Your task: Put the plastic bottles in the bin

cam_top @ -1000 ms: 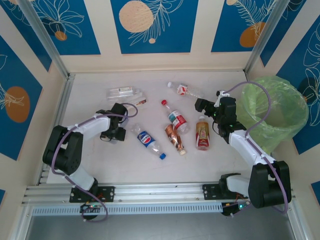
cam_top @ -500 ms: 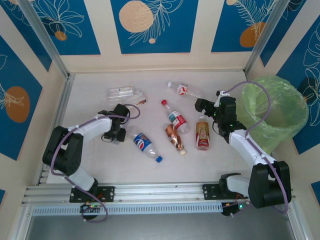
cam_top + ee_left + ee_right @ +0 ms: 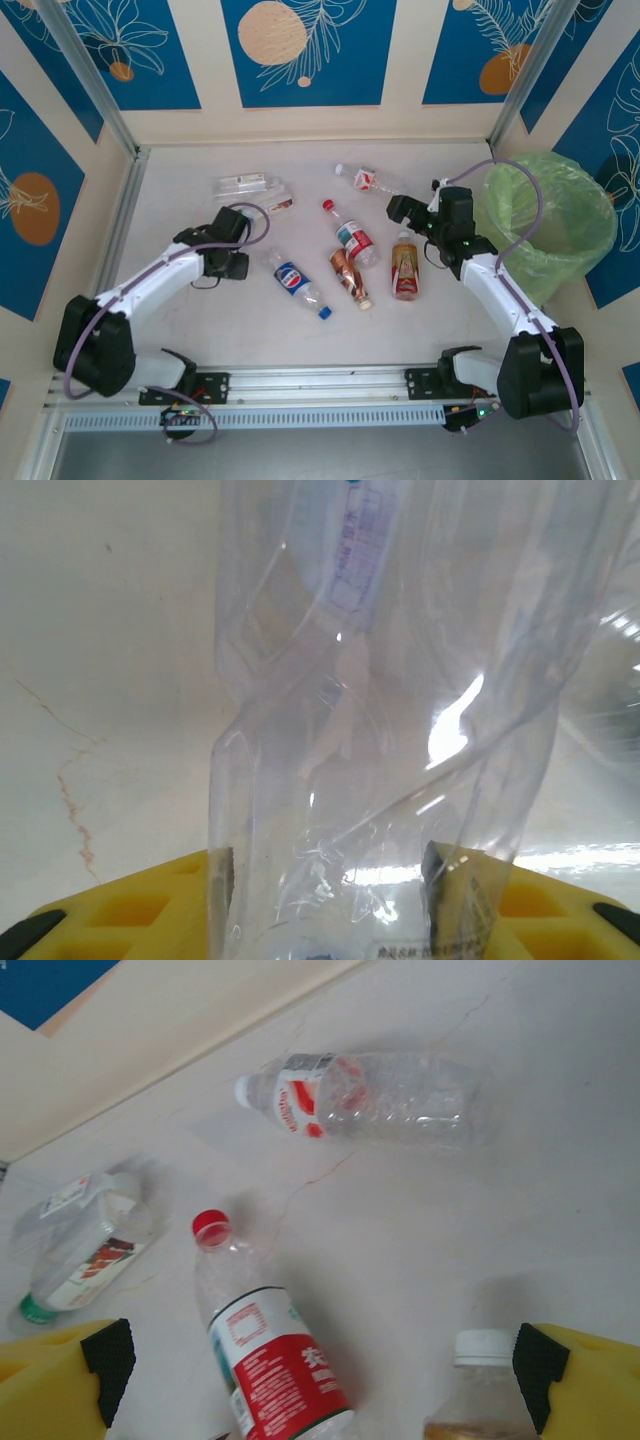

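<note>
Now the left gripper (image 3: 330, 880) pinches the base end of the crushed clear blue-labelled plastic bottle (image 3: 295, 280) at centre-left overhead, so it wants a firm, square squeeze before carrying to the round grey green-bagged bin (image 3: 585, 250) at right, while the right gripper (image 3: 325, 1360) gapes empty.

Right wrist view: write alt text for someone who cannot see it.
The open right gripper hangs over a pale table, a white-capped bottle and a red-capped bottle between its yellow fingers. Farther off lie a red-labelled clear bottle and a crushed green-capped bottle.
</note>
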